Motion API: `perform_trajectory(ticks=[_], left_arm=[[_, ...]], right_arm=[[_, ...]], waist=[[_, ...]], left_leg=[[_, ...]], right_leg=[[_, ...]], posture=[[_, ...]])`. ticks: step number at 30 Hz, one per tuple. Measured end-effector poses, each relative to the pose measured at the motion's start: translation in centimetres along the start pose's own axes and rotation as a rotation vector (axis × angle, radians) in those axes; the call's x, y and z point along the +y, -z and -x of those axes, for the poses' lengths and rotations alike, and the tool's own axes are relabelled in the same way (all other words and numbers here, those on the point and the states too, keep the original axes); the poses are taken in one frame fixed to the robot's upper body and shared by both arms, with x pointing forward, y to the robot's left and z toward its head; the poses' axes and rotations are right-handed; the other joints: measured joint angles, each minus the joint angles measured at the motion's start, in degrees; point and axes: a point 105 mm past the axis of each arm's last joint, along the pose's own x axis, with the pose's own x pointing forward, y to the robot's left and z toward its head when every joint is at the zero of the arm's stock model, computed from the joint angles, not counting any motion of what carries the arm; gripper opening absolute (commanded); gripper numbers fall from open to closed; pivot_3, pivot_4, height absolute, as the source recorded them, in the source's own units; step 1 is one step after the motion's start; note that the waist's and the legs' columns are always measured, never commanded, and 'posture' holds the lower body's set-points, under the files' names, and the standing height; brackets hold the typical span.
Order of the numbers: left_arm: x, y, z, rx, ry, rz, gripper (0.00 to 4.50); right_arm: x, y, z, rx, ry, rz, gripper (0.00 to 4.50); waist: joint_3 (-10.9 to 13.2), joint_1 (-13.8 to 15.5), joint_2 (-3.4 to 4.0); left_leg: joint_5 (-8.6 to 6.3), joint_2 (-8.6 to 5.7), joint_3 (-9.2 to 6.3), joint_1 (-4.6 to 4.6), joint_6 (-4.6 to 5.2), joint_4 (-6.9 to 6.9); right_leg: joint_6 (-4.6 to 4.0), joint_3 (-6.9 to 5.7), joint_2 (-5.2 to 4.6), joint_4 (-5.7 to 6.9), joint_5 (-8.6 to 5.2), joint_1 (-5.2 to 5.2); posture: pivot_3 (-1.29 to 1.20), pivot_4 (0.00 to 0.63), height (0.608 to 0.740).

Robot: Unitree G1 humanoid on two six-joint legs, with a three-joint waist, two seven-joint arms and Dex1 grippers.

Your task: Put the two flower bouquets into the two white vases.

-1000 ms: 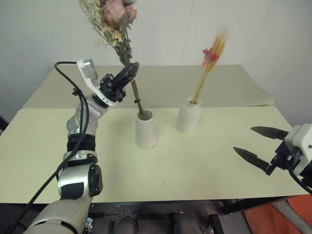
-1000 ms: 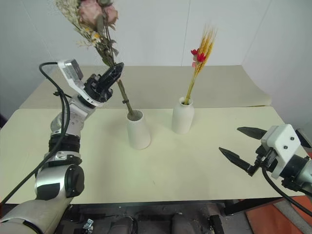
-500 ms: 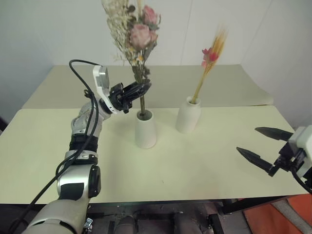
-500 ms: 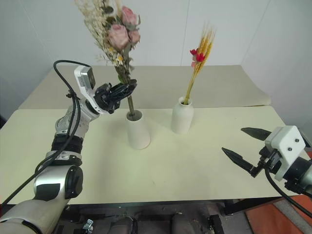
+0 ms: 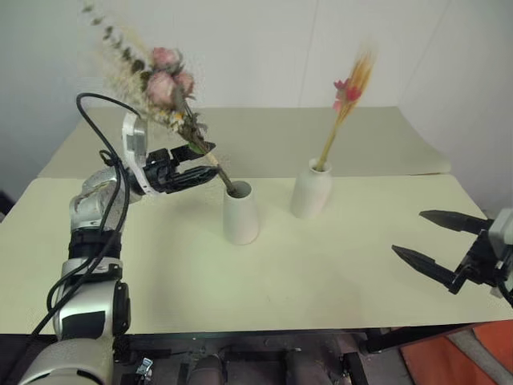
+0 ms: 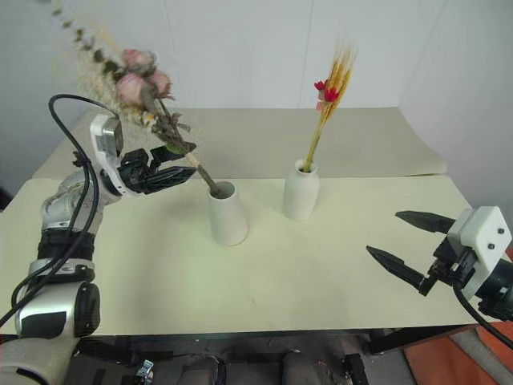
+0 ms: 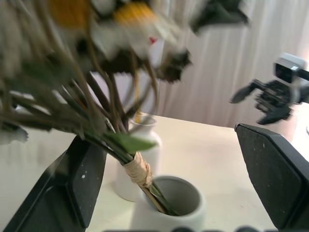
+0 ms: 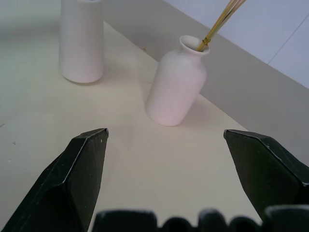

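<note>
Left tool (image 5: 195, 171) released rose bouquet (image 5: 164, 84); bouquet tilted left.

A pale yellow-green table (image 5: 280, 273) spreads under and ahead of the fingers of the right gripper (image 5: 409, 232). Its front edge lies on the near side of them. A darker grey-beige strip lies along the back of the table. A white panelled wall (image 5: 264, 48) rises behind. Below the right fingers, past the table's edge, sits something orange-red (image 5: 449, 361), possibly a box. Beyond the left fingers hangs what looks like a pleated white curtain (image 7: 203, 82).
</note>
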Motion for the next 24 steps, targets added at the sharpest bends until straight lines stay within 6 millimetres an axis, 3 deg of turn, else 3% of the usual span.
perform_trajectory(ticks=[7,12,16,19,24], left_arm=[[0.9,1.1,-2.8,0.053,-0.054,0.001,4.47],[1.2,1.0,-3.2,0.197,-0.039,-0.023,4.47],[0.6,1.8,-1.2,0.34,-0.016,-0.035,4.47],[0.1,2.2,1.6,0.425,-0.053,-0.043,4.47],[-1.1,1.1,5.9,0.476,-0.15,-0.063,4.47]], right_arm=[[-0.5,0.6,-1.0,-0.002,-0.008,-0.008,4.5],[-0.5,1.0,-1.0,0.013,-0.001,-0.005,4.5],[-0.3,1.4,-0.7,0.032,0.011,-0.013,4.5],[0.2,1.9,-0.3,0.051,0.029,-0.027,4.5],[0.3,1.8,0.1,0.057,0.042,-0.017,4.5]], waist=[[0.0,0.61,0.0],[0.0,0.46,0.0],[0.0,-0.04,0.01],[0.0,-0.41,0.01],[0.0,-0.61,0.01]], left_leg=[[0.0,-0.01,-0.02,-0.14,0.0,0.0],[0.0,-0.01,-0.02,-0.13,0.01,0.0],[0.0,0.02,-0.02,-0.11,0.01,0.0],[0.0,0.05,-0.02,-0.12,0.01,-0.01],[0.0,0.1,0.0,-0.09,0.01,-0.02]], right_leg=[[0.01,0.0,0.03,-0.05,0.0,-0.09],[0.01,0.01,0.04,-0.06,0.0,-0.09],[0.0,0.01,0.05,-0.01,-0.01,-0.11],[-0.01,0.01,0.05,-0.01,-0.02,-0.13],[-0.03,0.01,0.06,0.01,-0.03,-0.14]], posture=[[0.0,0.15,0.74],[0.0,0.15,0.74],[0.0,0.15,0.74],[0.0,0.15,0.74],[0.0,0.15,0.74]])
